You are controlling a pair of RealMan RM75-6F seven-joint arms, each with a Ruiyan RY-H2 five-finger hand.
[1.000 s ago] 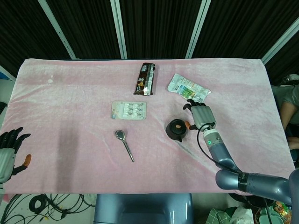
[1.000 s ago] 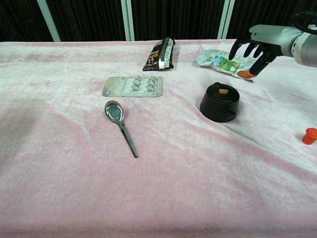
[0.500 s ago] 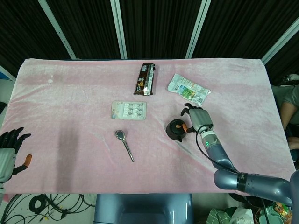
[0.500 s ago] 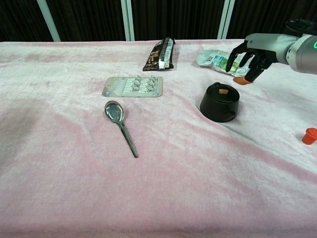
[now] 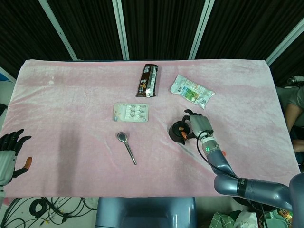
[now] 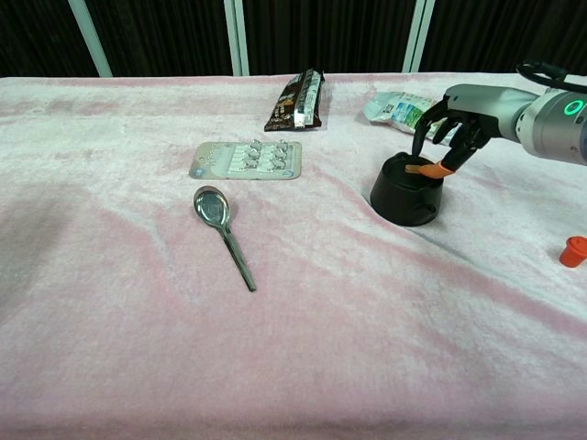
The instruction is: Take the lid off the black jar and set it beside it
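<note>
R robot hand (image 6: 448, 124) spread, over jar lid (image 6: 410, 169).

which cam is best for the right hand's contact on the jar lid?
Chest view. It shows the right hand side-on over the black jar, fingertips at the lid; a firm grip cannot be confirmed. Head view looks down on the hand, which hides part of the lid.

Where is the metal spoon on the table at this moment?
In the head view the spoon lies left of centre on the pink cloth, just below the blister pack and left of the black jar.
</note>
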